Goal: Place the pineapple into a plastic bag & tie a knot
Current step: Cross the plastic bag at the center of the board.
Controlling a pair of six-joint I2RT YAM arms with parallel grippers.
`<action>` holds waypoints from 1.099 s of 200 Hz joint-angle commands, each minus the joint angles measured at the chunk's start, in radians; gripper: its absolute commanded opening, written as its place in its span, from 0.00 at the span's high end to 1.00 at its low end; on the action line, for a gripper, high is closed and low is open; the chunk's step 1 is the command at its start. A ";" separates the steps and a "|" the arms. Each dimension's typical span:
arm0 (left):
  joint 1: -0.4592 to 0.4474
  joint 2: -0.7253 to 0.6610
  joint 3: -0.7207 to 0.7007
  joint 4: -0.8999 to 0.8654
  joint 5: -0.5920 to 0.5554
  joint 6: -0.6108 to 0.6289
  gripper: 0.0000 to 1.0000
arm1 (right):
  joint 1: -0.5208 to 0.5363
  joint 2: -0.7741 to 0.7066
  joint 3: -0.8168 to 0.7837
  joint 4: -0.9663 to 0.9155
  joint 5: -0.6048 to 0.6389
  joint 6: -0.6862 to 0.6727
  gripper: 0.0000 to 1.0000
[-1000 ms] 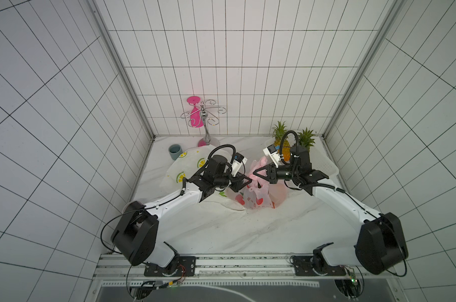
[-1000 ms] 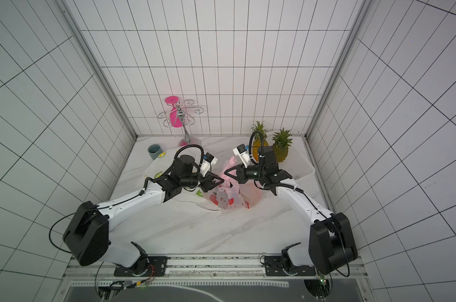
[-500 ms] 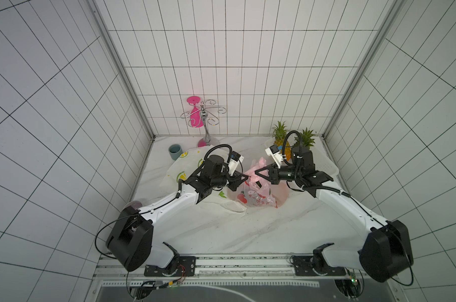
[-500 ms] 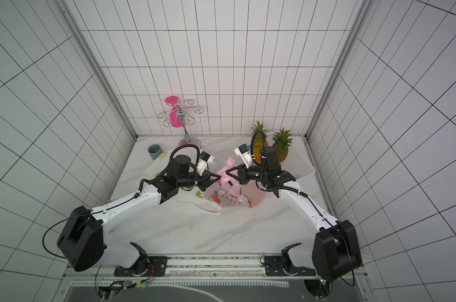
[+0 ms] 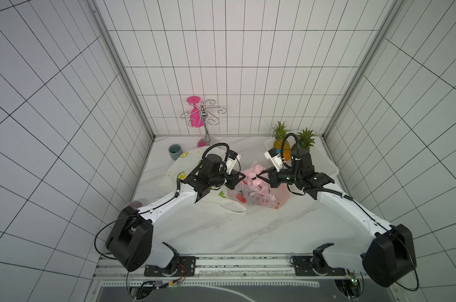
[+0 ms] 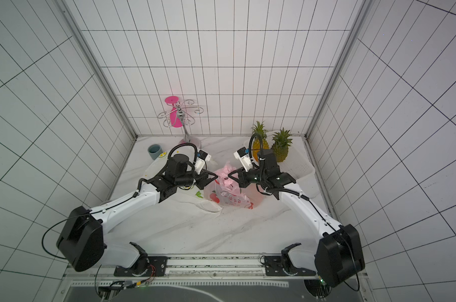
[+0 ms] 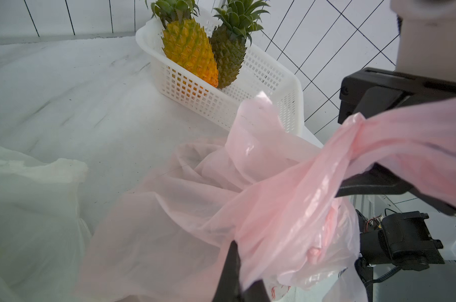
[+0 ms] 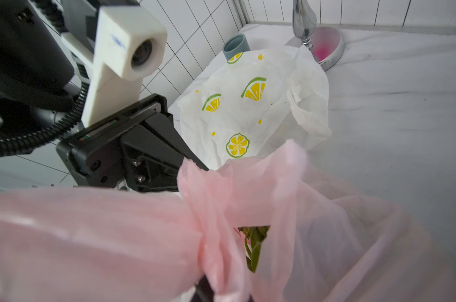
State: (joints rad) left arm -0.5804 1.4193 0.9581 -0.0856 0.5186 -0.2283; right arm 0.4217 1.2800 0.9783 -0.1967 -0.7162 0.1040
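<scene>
Your left fingers (image 5: 238,178) and right fingers (image 5: 265,173) each pinch shut on a handle of the pink bag (image 5: 255,197) lying centrally on the counter (image 5: 221,230), pineapple (image 8: 253,247) leaves showing inside; knotting seems underway, so next pull the handles apart to tighten.

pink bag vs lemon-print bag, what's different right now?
Print: the pink bag has red fruit art; the lemon-print bag is white with citrus slices.
Grip: left claw and right claw both pinch the pink bag; the lemon-print bag lies ungripped on the table.
Contents: green leaves show inside the pink bag; the lemon-print bag looks flat.
Both are thin plastic.
</scene>
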 commanded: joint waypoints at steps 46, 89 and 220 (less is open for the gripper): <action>-0.038 -0.045 0.064 -0.061 0.080 0.034 1.00 | 0.048 -0.012 0.009 0.066 0.344 0.033 1.00; -0.076 -0.078 0.083 -0.120 0.073 0.058 1.00 | 0.090 -0.007 0.079 0.068 0.662 -0.026 1.00; -0.267 -0.032 0.085 0.128 0.169 -0.096 1.00 | 0.146 -0.058 -0.203 0.920 0.857 0.115 1.00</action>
State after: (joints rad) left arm -0.7662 1.3960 1.0374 -0.0219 0.4706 -0.2707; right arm 0.6029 1.2255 0.8558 0.2714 0.0311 0.1455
